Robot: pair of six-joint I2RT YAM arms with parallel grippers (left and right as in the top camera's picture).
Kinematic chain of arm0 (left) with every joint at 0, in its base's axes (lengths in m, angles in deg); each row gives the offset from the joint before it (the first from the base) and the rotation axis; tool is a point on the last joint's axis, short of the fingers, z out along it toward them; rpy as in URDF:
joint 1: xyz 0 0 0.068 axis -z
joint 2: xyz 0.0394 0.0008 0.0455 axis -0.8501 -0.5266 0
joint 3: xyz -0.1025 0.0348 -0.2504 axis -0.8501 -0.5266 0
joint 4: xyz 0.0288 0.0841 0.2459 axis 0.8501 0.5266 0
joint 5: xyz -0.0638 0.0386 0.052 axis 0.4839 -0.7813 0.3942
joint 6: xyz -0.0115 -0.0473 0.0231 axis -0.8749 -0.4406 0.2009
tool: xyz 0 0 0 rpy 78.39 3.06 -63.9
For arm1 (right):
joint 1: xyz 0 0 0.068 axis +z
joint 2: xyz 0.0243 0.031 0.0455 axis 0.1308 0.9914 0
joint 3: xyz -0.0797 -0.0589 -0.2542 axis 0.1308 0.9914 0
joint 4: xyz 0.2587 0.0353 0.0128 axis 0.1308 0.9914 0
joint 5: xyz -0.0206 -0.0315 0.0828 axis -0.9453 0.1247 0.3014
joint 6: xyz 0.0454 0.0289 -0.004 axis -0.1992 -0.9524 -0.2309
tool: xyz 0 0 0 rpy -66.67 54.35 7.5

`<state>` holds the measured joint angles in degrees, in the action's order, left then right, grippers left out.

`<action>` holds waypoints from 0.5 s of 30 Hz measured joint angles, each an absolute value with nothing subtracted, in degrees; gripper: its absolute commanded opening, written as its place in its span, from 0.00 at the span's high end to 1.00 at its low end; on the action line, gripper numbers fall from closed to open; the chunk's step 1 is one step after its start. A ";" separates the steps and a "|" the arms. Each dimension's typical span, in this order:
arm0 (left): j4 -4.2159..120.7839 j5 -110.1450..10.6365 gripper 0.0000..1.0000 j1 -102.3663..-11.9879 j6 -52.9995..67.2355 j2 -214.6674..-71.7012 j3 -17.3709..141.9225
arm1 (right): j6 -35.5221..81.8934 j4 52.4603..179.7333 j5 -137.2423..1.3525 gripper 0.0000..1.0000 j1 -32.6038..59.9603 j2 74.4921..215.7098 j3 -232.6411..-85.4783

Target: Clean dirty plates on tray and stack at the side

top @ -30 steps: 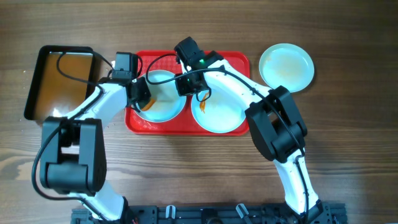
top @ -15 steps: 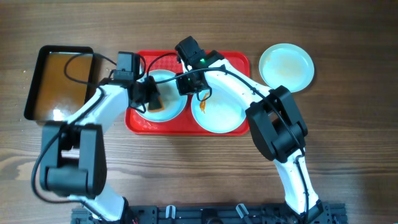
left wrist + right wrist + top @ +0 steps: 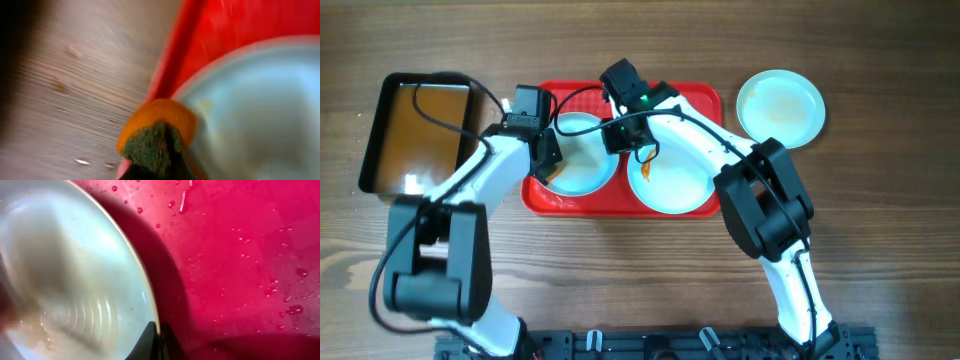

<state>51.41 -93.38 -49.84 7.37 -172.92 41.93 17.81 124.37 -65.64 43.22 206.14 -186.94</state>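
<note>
Two white plates sit on the red tray (image 3: 700,100). The left plate (image 3: 582,165) is under both grippers. My left gripper (image 3: 548,160) is shut on an orange and green sponge (image 3: 155,132) at this plate's left rim (image 3: 250,105). My right gripper (image 3: 617,135) is shut on the same plate's right rim (image 3: 150,305), fingers pinching its edge. The right plate (image 3: 675,180) on the tray carries a small orange smear (image 3: 647,170). A third white plate (image 3: 780,107) lies on the table to the right of the tray.
A black pan of brownish water (image 3: 415,130) stands left of the tray. Water drops dot the tray floor (image 3: 240,255). The wooden table (image 3: 880,220) surrounds everything.
My left gripper with the sponge swept a little to the right on the left plate, then back to its left rim. The right arm has held still on the plate's edge.
</note>
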 measured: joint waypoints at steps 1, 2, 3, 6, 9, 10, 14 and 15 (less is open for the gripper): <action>50.58 -96.18 0.96 -49.82 8.07 -170.67 41.84 | 17.83 124.46 -65.75 0.96 43.09 206.14 -186.94; 49.77 -97.62 0.96 -49.84 8.70 -169.03 41.82 | 17.87 124.46 -65.77 0.96 43.04 206.14 -186.94; 48.66 -99.61 0.96 -49.93 9.49 -166.39 41.77 | 17.94 124.46 -65.77 0.96 42.98 206.14 -186.94; 47.65 -102.06 0.96 -50.63 10.01 -158.19 41.77 | 18.75 124.94 -65.79 0.96 42.98 206.14 -187.09; 48.09 -97.34 0.96 -56.73 6.52 -150.15 41.77 | 23.43 126.42 -66.23 0.96 43.06 206.11 -189.63; 48.11 -93.62 0.96 -59.37 5.69 -149.32 41.77 | 24.34 126.53 -67.65 0.96 43.28 206.01 -190.46; 52.37 -75.09 0.96 -72.75 3.76 -149.62 41.82 | 27.62 128.68 -77.46 0.96 45.45 203.03 -194.24; 53.90 -69.73 0.96 -77.01 3.39 -150.28 41.80 | 29.44 128.70 -82.58 0.96 46.93 200.54 -195.90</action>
